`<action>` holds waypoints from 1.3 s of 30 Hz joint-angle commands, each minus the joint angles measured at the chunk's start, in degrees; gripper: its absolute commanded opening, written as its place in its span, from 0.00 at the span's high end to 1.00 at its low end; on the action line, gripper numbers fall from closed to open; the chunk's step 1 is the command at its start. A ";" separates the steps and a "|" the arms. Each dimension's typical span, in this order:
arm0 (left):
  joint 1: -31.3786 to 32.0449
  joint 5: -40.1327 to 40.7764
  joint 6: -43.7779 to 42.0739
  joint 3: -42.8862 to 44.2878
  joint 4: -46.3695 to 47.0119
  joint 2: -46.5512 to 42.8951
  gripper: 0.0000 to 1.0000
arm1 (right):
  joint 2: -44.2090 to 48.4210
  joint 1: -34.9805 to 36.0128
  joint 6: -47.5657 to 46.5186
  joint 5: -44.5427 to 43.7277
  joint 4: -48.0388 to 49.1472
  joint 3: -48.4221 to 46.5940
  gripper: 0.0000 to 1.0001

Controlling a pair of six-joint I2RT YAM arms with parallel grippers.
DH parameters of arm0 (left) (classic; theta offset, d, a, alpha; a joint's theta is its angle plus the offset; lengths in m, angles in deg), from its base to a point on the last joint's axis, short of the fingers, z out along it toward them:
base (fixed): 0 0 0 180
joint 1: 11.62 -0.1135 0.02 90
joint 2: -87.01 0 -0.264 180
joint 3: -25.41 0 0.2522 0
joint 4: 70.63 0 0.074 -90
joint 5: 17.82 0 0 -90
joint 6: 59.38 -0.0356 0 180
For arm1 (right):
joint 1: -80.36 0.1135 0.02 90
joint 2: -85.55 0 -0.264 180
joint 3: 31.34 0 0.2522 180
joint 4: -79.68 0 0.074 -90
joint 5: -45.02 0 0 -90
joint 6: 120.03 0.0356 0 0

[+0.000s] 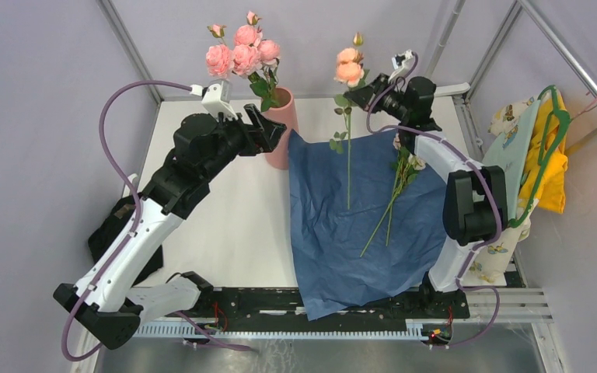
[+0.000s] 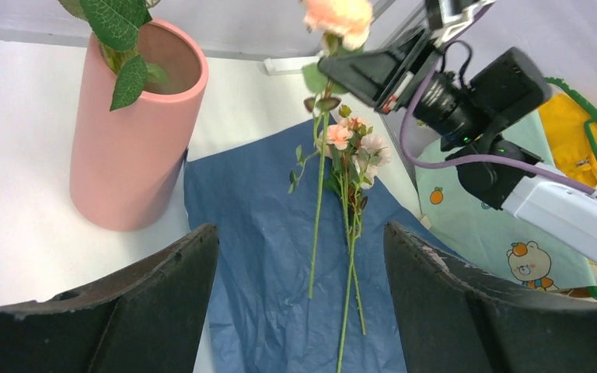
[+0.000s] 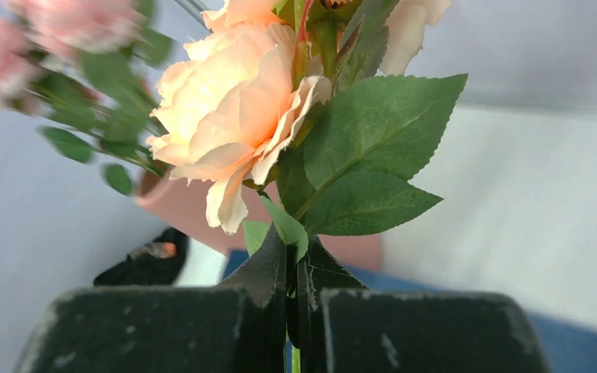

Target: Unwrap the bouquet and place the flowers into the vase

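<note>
Right gripper (image 1: 371,93): pressed together on the stem of the peach rose (image 1: 349,71), just under the bloom. It sits over the far end of the paper, right of the vase. Holding high on the stem lets it hang straight, which suits a drop into the mouth.
Left gripper (image 1: 270,128): spread wide and empty, just beside the vase on its near-left side. Probably there to steady the vase, or just waiting.
Tabletop (image 1: 225,225): white, carries everything.
Blue paper (image 1: 357,233): opened out flat over the right half of the tabletop, near end draped over the near edge. Unwrapping looks done.
Vase (image 1: 288,109): upright near the far edge of the tabletop, about mid-width, at the paper's far-left corner.
Pink roses (image 1: 237,54): bunch already in the vase, leaning left, so the right of the mouth looks free.
Peach rose stem: cannot tell if the lower tip touches the paper.
Loose stems (image 1: 392,202): a few lie on the paper toward the right edge, blooms pointing to the far edge. These are left to move.
</note>
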 commanded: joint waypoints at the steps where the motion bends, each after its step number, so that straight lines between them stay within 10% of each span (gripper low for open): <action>1: 0.00 1.78 -0.57 1.94 1.43 -2.39 0.17 | 4.14 2.42 5.69 4.12 16.79 -10.31 1.00; 14: -0.03 3.16 -1.00 2.27 -0.53 -4.30 0.17 | 2.32 8.61 6.21 -3.79 35.01 -28.27 1.00; 39: -0.03 7.19 -3.27 2.54 -3.61 -10.32 0.17 | -12.31 12.03 7.12 -15.21 33.58 -48.86 1.00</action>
